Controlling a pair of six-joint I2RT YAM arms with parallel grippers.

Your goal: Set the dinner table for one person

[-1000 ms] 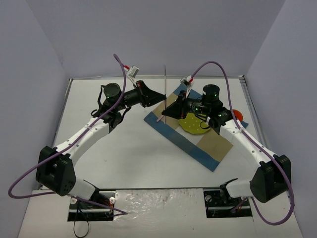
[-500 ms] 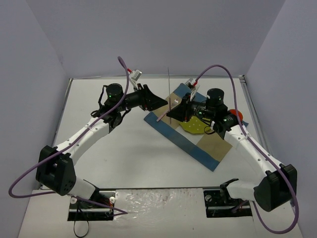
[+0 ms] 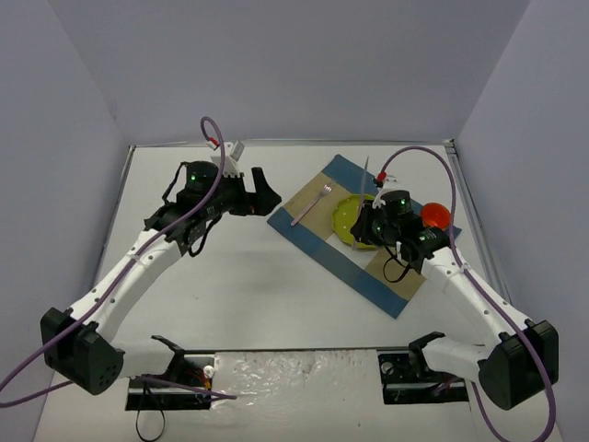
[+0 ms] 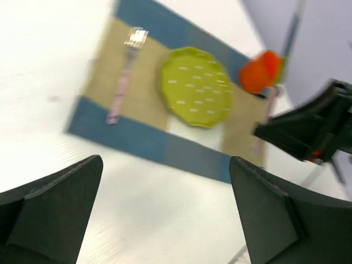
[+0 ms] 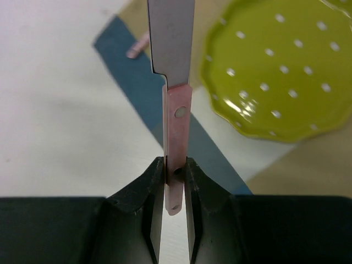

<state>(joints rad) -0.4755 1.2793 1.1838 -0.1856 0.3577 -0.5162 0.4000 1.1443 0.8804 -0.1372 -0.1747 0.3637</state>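
The white dinner table [image 3: 239,295] carries a blue-and-tan checked placemat [image 3: 368,267]. On the mat lie a yellow-green dotted plate [image 3: 348,219] and a pink-handled fork [image 3: 311,204] to its left. An orange cup [image 3: 436,216] stands to the right of the plate. My right gripper [image 5: 175,165] is shut on the pink handle of a knife [image 5: 177,126] and holds it above the mat beside the plate [image 5: 280,71], blade pointing away. My left gripper [image 4: 165,165] is open and empty over bare table, left of the mat [image 4: 137,137].
Pale lavender walls [image 3: 276,64] close in the table on three sides. The arm bases and a cable tray [image 3: 304,378] sit at the near edge. The right arm [image 4: 313,126] shows in the left wrist view beside the cup [image 4: 261,71].
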